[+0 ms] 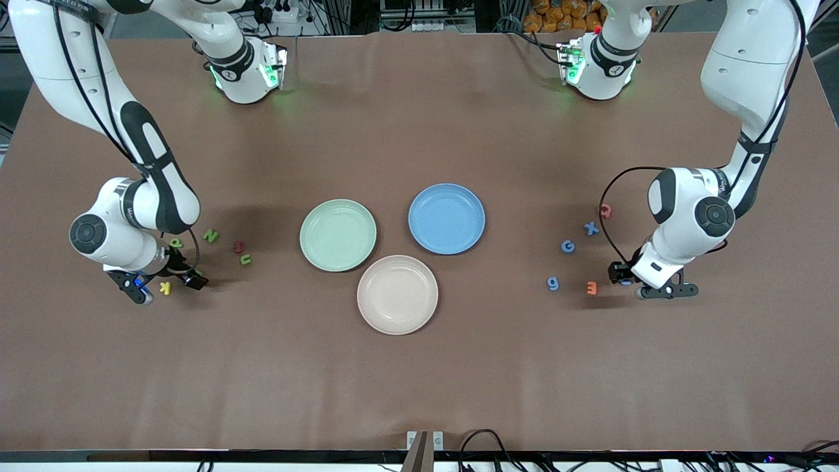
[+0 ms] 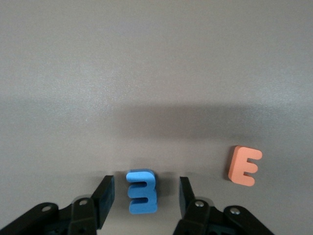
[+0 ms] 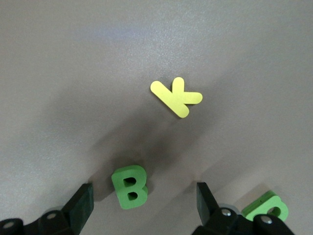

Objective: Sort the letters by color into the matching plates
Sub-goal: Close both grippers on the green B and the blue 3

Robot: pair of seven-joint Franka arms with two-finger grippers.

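I have a small chunky blue toy letter shaped like a 3 lying flat on the brown table at the left arm's end, bracketed by the left gripper, whose black fingers stand on either side of it with a gap still showing on both flanks, so nothing is gripped yet. To do this well I want the letter centred before the pads meet it, the fingers low enough to catch its sides and not skid over its top, and the orange foam E lying just beside left undisturbed. At the right arm's end, the right gripper hangs spread wide over a chunky green letter B, which sits off-centre between the jaws, closer to one finger; I would shift sideways before squeezing. A second green letter lies just outside one finger and could get nudged, while the yellow K lies clear of the jaws. More blue letters, a G, an X and a small g, wait near the left arm. In the middle of the table the round pale mint green plate and the round medium blue plate both hold nothing, with a beige-pink plate nearer the front camera, so I judge the sorting barely begun.
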